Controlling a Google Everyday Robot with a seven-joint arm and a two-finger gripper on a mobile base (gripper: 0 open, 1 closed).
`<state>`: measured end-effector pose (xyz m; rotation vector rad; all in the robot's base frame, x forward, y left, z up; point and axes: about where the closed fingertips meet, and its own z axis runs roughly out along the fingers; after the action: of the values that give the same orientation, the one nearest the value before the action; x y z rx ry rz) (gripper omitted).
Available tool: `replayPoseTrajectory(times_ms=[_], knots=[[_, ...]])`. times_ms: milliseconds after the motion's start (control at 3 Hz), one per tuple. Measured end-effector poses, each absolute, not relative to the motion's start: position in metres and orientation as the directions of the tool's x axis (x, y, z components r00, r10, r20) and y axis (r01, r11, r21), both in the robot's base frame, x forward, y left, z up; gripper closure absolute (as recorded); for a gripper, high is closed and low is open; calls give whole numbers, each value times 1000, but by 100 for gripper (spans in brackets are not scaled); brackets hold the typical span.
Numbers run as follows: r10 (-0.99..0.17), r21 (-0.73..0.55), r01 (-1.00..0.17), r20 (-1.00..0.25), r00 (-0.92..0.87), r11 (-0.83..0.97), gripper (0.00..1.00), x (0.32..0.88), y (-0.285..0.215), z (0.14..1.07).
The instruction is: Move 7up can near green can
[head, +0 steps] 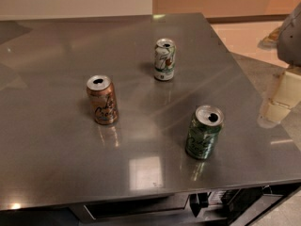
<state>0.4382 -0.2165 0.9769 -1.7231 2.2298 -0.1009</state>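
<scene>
The worktop (56,140) is a grey, shiny metal surface that fills most of the frame, and three soda cans stand upright on it, each well apart from the others. The 7up can (165,59), white with green markings and a silver top, stands just above the centre of the frame. The green can (203,132) stands lower and further right, near the worktop's front edge, with its opened top showing. A copper-orange can (102,100) stands left of centre. The hand (278,102) appears as pale, cream-coloured parts at the right edge of the frame, beside the worktop's right rim and below a grey part of the arm (291,32). It touches none of the cans. I cannot tell whether it is open or closed.
</scene>
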Motion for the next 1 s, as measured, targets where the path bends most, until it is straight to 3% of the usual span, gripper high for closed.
replayPoseTrajectory(times_ms=[333,1000], knots=[[-953,-249,-930,-208,-221,270,0,438,-216,977],[-914,-226,-916,-316,-253,332,0,508,-204,976]])
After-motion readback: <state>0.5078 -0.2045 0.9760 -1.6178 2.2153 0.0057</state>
